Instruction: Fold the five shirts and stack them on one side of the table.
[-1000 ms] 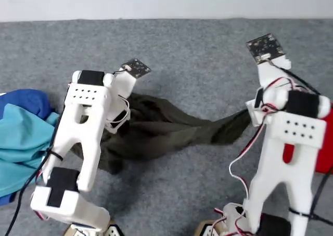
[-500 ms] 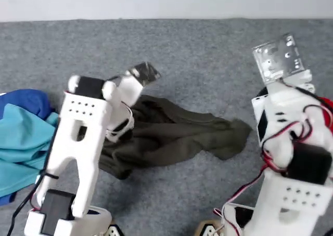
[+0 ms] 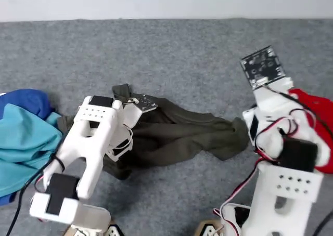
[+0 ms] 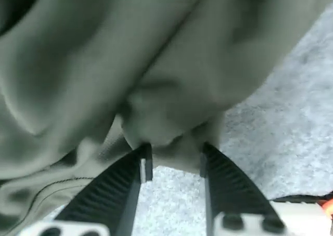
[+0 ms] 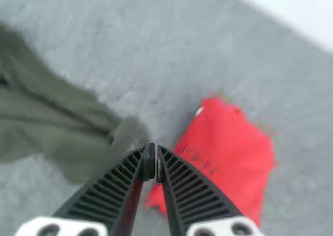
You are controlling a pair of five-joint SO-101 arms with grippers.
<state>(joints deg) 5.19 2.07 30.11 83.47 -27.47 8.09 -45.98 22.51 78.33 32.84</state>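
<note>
A dark olive shirt (image 3: 182,134) lies crumpled in the middle of the grey table (image 3: 197,54). My left gripper (image 4: 174,160) is at the shirt's left end, its fingers part open over a bunched fold of the olive shirt (image 4: 156,64). My right gripper (image 5: 152,155) hovers shut and empty above the table, between the olive shirt's right end (image 5: 52,127) and a red shirt (image 5: 218,147). In the high view the red shirt (image 3: 312,116) lies at the right edge, partly behind the right arm.
A blue shirt (image 3: 26,103) and a teal shirt (image 3: 21,142) are heaped at the table's left edge. Bare grey table stretches behind the olive shirt towards the far wall.
The right gripper let go of the olive shirt's right end, which fell to the table, and the arm lifted away. The left arm shifted back and lower.
</note>
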